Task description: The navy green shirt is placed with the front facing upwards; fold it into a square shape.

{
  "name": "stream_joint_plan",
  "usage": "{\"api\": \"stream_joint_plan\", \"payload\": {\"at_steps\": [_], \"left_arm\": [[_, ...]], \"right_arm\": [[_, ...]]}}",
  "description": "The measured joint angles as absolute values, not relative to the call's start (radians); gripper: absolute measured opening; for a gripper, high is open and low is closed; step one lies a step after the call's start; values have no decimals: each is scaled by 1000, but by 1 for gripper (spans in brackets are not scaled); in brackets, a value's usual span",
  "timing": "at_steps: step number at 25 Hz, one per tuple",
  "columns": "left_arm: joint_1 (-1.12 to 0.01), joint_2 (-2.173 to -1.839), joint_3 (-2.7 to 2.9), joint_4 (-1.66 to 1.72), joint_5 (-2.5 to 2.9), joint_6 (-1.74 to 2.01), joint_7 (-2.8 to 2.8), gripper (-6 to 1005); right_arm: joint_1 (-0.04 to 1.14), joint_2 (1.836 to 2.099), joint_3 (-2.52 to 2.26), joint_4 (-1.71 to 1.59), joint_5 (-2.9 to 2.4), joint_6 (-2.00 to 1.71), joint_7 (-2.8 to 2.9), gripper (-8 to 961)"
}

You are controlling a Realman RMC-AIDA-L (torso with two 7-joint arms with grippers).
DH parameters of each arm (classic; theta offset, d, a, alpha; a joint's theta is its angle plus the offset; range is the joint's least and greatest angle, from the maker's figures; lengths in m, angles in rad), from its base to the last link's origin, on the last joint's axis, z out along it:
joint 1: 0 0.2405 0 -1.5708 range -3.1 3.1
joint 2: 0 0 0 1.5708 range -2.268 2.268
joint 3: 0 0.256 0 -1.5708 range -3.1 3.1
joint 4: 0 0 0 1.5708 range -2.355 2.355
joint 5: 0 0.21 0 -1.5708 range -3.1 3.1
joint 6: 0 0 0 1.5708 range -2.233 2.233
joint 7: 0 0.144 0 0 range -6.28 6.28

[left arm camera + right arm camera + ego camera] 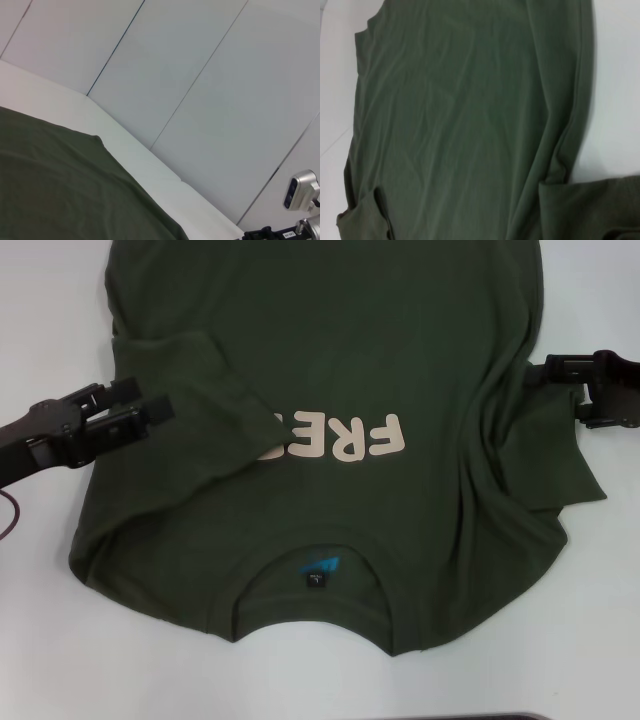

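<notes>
Spread flat across a pale table (pixel 40 640), collar end nearest the robot: the navy green shirt (pixel 400 350), front up, filling most of the head view. Left sleeve (pixel 195 410) already turned inward over the chest, hiding the tail of the cream "FREE!" lettering (pixel 345 438) (only "FRE" and part of another letter readable, upside down from this side). Right sleeve (pixel 570 475) not yet folded, lying out past the body with loose creases beside it.

Left gripper (pixel 160 412) just over the shirt's left edge, beside the folded sleeve, jaws wide open, holding nothing visible. Right gripper (pixel 548 370) at the shirt's right edge above the sleeve; jaws wide open.

Likely risks: dragging the right sleeve without lifting it, bunching the wrinkled cloth and skewing the fold; pinching two layers at once and pulling the whole shirt sideways; undoing the left fold through a careless brush.

Ribbed round collar (pixel 310 625) curving near the front edge. Small blue-black neck label (pixel 316 573) inside it.
</notes>
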State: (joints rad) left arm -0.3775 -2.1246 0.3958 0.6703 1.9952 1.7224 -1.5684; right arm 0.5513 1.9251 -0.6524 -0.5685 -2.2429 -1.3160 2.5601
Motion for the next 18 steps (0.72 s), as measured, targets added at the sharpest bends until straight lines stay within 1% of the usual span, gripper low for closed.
{"api": "stream_joint_plan", "payload": {"at_steps": [7,12,18], "left_arm": [[-379,-2125,396,670,1995,1722,-1568,860],[-379,-2125,396,670,1995,1721,-1568,860],[-379,-2125,396,670,1992,1722,-1571,860]], "right_arm": [[549,1929,-658,-566,-2244,-1314,2559,884],[543,1926,-654,-561,-2244,-1314,2562,868],[540,1918,-655,-556,-2244,-1321,2559,665]]}}
